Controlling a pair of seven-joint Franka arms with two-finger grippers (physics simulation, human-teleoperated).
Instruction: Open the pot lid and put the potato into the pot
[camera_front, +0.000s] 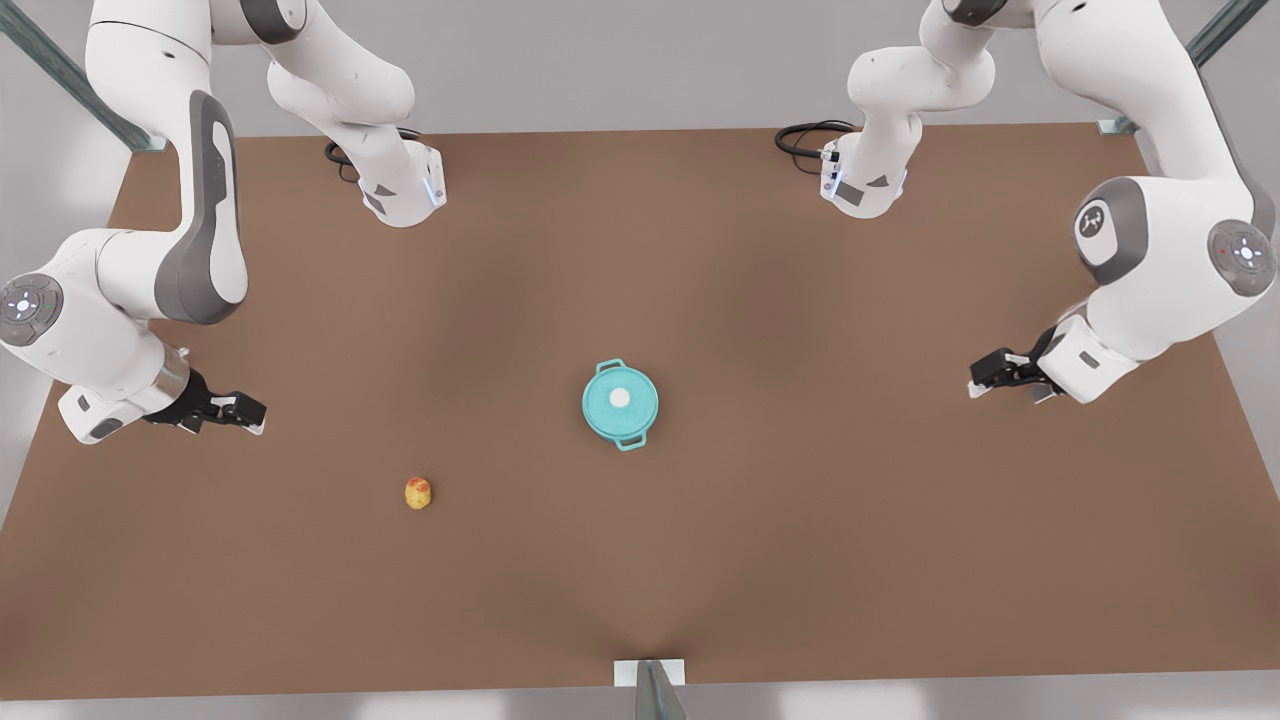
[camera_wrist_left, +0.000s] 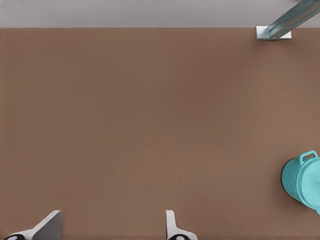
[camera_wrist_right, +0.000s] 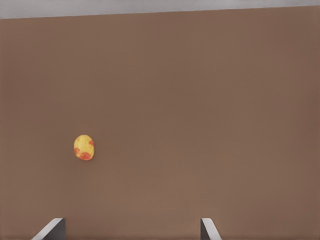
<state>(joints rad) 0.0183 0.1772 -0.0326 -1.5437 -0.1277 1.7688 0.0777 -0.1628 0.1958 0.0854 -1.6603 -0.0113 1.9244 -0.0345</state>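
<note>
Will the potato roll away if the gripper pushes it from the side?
Probably yes. The potato looks rounded and egg-shaped, lying loose on the flat table with nothing beside it to stop it. Its lumpy outline suggests a wobbling, uneven roll. It likely weighs little.

Left gripper (camera_front: 972, 386), right gripper (camera_front: 256, 415): fingers apart

Teal pot (camera_front: 620, 405) lidded mid-table, yellow potato (camera_front: 418, 493) apart
</note>
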